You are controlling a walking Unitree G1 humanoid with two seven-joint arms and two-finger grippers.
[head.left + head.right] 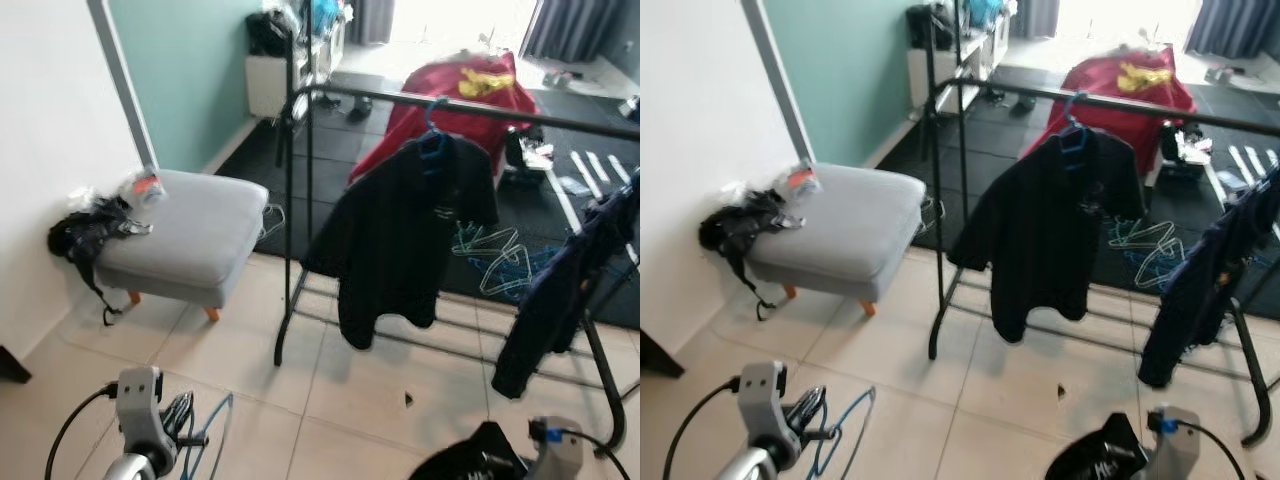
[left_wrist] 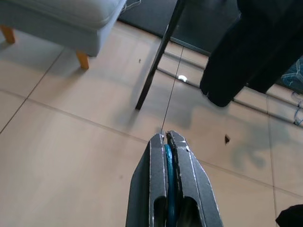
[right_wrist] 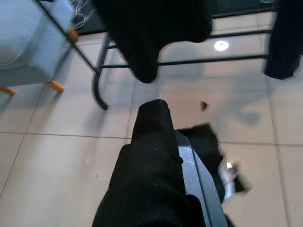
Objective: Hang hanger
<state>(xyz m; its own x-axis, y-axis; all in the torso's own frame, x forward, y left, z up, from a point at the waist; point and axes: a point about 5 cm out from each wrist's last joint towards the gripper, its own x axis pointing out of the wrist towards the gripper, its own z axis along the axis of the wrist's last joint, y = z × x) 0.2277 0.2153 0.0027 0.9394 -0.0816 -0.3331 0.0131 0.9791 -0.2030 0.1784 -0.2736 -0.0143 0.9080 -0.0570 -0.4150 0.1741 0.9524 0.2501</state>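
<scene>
Nearest, the left gripper (image 2: 171, 142) is pinched closed on a blue hanger (image 1: 205, 435), held low over the beige tiles. Beside it the right gripper (image 3: 189, 161) is draped in a black garment (image 3: 151, 175); whether it is clenched cannot be told. Beyond stands a black clothes rack (image 1: 290, 200) with a black shirt (image 1: 400, 235) on a blue hanger and a dark garment (image 1: 555, 290). Left of the rack sits a grey ottoman (image 1: 185, 235). Further back, 1 red sheet (image 1: 450, 100) covers something.
</scene>
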